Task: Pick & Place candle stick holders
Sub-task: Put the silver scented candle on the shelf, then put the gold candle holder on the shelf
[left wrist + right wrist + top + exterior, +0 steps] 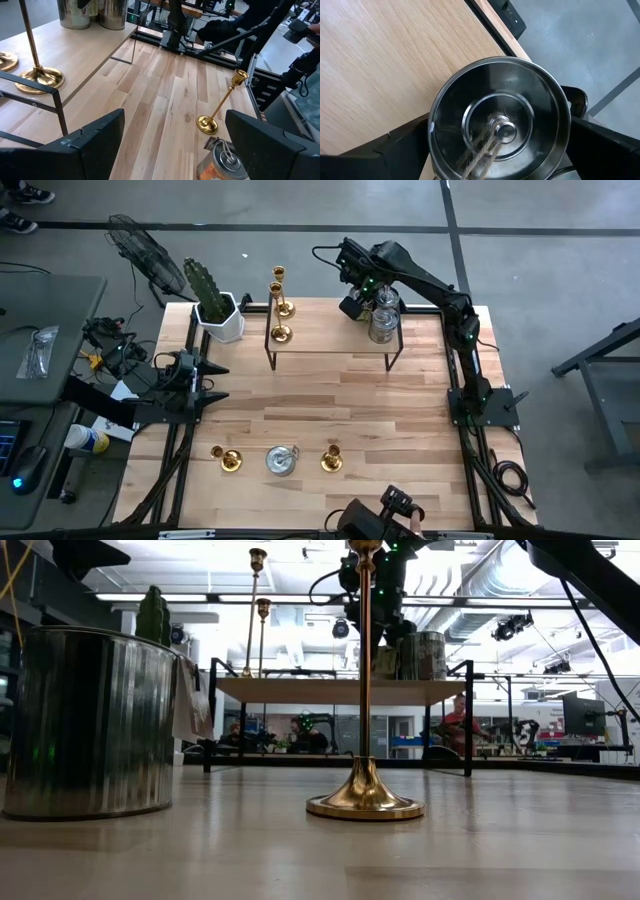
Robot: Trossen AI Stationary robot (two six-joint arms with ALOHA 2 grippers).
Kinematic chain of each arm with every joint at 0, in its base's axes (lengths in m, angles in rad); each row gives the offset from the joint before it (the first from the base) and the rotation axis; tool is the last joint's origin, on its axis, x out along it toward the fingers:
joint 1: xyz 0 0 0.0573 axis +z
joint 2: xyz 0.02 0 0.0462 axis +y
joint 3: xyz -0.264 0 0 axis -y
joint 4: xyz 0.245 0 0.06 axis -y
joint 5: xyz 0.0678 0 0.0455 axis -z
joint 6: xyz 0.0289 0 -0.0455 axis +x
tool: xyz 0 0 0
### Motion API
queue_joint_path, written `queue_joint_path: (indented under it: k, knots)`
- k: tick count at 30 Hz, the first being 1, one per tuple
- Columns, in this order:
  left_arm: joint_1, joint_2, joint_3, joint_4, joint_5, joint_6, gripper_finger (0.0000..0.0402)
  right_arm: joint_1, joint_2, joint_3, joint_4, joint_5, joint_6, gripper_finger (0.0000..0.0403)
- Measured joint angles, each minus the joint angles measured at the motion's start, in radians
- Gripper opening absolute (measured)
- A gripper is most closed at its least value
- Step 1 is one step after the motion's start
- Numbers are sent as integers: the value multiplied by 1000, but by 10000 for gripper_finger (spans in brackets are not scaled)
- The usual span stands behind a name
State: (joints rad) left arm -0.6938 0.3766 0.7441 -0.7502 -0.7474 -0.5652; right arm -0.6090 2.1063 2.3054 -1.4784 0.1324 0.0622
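Closest of all, at the table's front edge, stands a squat silver holder (pixel 281 460), flanked by two gold candlesticks, one (pixel 228 459) on its left-arm side and one (pixel 332 458) on its right-arm side. From table height that silver holder (pixel 90 722) looms as a broad metal cylinder, and the nearer gold candlestick (pixel 364 690) rises just beside it on its flared round base.

Farther back from the silver holder sits a low wooden shelf on black legs (pixel 330 340). Two more gold candlesticks (pixel 281 305) stand upright on the shelf's end nearest the white hexagonal cactus pot (pixel 223 318), which stands just off that end at the table's far corner. On the shelf's opposite end sits a cluster of silver holders (pixel 383 320); I cannot tell exactly how many.

Over that cluster the right gripper (pixel 372 298) hangs, its fingers spread wide on either side of one silver holder (pixel 500 131) and not touching it, looking straight down into its ringed interior.

Off to the cactus side of the front silver holder, the left gripper (pixel 208 383) waits at the table's edge, level with the shelf's front legs, fingers spread wide apart and empty. At the front edge a person's hand (pixel 402 510) shows beside dark equipment.
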Motion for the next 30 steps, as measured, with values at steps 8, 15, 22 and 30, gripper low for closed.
queue_joint_path:
  k: [8, 15, 22, 30]
  knots:
    - [0, 0, 0, 0, 6, -7, 342, 0, 0, 0, 25, 0, -4, 397]
    - [0, 0, 0, -9, 12, -16, 342, 7, 0, 10, 22, -1, -7, 397]
    - [0, 0, 0, -10, 12, -16, 342, 7, -41, 45, 58, -4, -2, 397]
    - [0, 0, 1, -10, 12, -16, 342, 20, -171, 45, 59, -6, 53, 397]
